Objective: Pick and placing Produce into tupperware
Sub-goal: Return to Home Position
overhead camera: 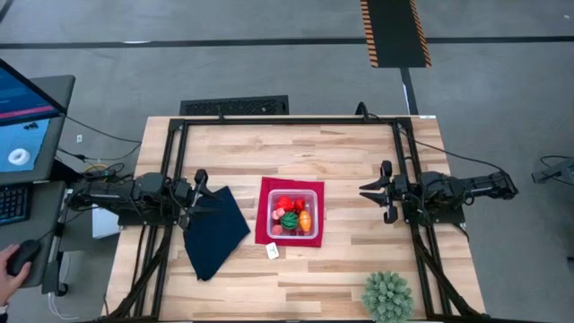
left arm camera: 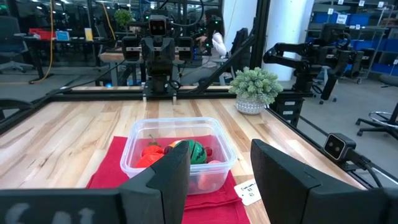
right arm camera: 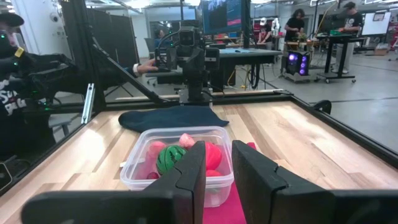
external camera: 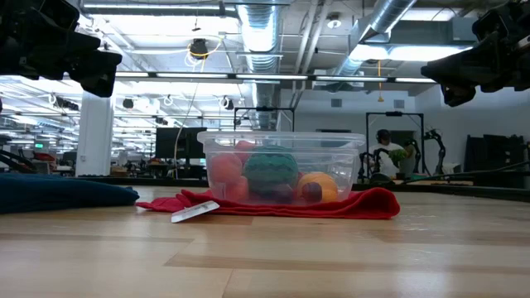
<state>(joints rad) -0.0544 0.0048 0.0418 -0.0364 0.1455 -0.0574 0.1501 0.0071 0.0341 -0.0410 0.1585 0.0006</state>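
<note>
The wooden table [overhead camera: 359, 152] carries everything, with the two arms drawn back to its opposite sides. The left end effector [overhead camera: 199, 191] hangs over the edge of a dark navy cloth [overhead camera: 215, 235], its fingers spread well apart. The right end effector [overhead camera: 366, 189] is raised over bare wood well clear of the container, its fingers parted by a narrower gap, and neither holds anything. Between them, near the table's middle, a red mat [overhead camera: 262, 235] lies flat with the clear square tupperware [overhead camera: 269, 215] sitting on it. A spiky green plant ball [overhead camera: 387, 296] stands apart at the near edge. All the produce in view is inside the tupperware: a green striped ball [overhead camera: 290, 218] in the centre, red pieces [overhead camera: 289, 204] behind it, an orange piece [overhead camera: 306, 219] beside it and darker small ones low against the wall. None appears loose on the table, so the filling looks finished. The pieces are probably light, smooth and apt to roll, best pinched across their widest part. The thin-walled tupperware would likely flex and slide on the mat, so its rim is the place to grip. A small white tag [overhead camera: 272, 252] lies just off the mat.
</note>
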